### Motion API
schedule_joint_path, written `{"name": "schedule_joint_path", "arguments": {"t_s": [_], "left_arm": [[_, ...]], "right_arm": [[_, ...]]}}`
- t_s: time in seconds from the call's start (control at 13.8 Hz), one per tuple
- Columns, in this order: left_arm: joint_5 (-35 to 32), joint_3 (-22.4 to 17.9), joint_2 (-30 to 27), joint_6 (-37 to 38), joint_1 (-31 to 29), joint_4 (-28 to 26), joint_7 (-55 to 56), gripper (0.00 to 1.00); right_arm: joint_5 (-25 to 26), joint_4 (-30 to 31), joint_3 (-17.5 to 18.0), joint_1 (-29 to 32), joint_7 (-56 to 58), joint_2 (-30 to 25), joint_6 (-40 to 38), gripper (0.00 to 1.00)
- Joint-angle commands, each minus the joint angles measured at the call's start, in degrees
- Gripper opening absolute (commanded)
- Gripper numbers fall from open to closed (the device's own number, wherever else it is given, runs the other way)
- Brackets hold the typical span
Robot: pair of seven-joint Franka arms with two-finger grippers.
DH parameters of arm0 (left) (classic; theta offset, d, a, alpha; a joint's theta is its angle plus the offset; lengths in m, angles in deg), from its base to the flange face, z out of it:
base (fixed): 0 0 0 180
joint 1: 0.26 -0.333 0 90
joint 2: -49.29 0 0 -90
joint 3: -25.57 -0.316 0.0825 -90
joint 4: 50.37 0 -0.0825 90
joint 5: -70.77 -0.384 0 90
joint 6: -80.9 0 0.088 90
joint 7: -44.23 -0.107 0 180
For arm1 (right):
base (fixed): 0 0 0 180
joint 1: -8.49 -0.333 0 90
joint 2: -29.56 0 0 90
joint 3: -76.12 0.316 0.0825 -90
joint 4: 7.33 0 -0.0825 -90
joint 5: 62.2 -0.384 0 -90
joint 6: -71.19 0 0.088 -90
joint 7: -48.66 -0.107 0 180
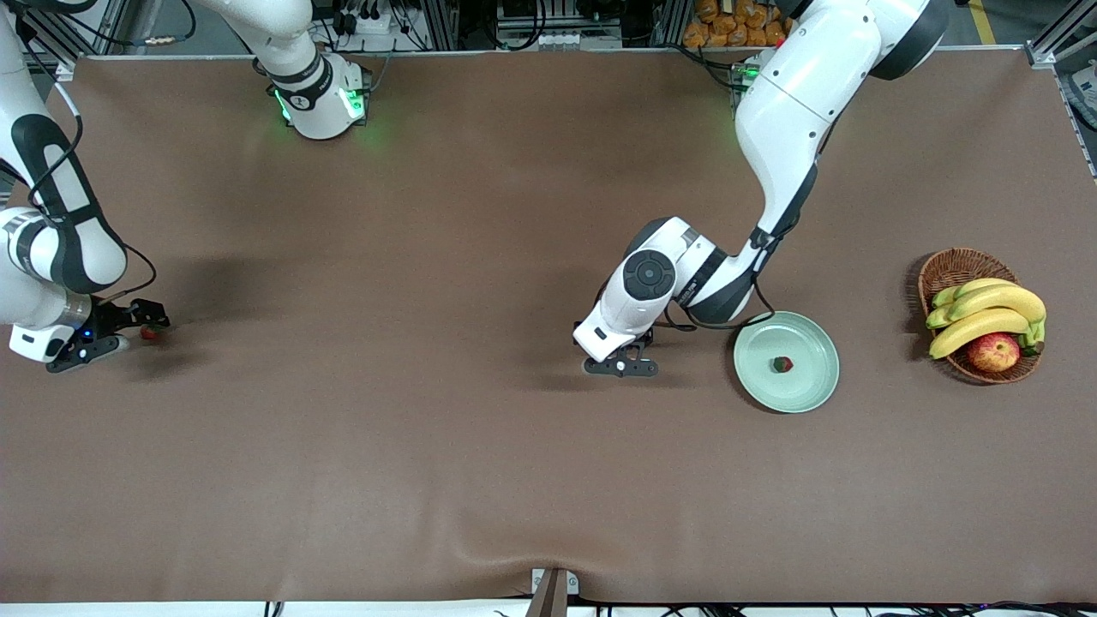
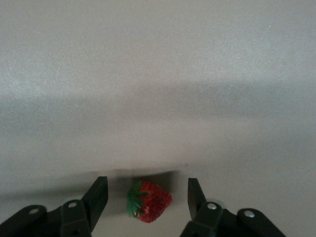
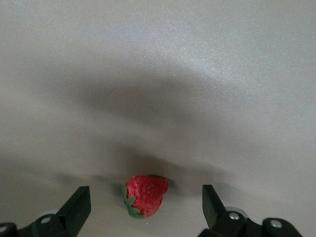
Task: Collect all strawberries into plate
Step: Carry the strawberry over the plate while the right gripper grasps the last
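Plate holding strawberry, leafy cap toward right arm's end

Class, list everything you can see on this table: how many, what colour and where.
strawberries: three, red; one on the plate, one between each gripper's fingers
plate: one, pale green, beside the basket
basket: one, brown wicker, at the left arm's end of the table
bananas: one bunch, yellow, in the basket
apple: one, red-yellow, in the basket
table: one, brown
left gripper: open, low beside the plate
right gripper: open, low at the right arm's end
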Motion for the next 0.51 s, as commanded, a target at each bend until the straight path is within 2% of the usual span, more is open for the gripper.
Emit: {"name": "schedule_joint_path", "arguments": {"t_s": [0.0, 0.14, 0.22, 0.29, 0.43], "left_arm": [[-1.26, -0.34, 0.56, -0.46, 0.54, 0.43, 2.17, 0.63], [-1.26, -0.34, 0.47, -0.37, 0.45, -0.27, 2.79, 0.57], [-1.26, -0.34, 0.47, -0.37, 0.45, -0.36, 2.88, 0.49], [-1.26, -0.34, 0.47, -0.37, 0.45, -0.37, 2.88, 0.4], [-1.26, -0.34, 0.21, -0.37, 0.28, -0.19, 2.88, 0.22]], "right_arm": [[1.38, -1.25, 0.46, 0.07, -0.12, 0.93, 0.02, 1.0], [1.38, -1.08, 0.46, 0.15, -0.12, 0.93, -0.24, 1.0], [1.38, -1.08, 0.46, 0.24, -0.12, 0.93, -0.24, 1.0], [1.38, -1.08, 0.46, 0.24, -0.12, 0.93, -0.33, 0.87], [1.38, -0.99, 0.46, 0.24, -0.12, 0.93, -0.51, 0.48]]}}
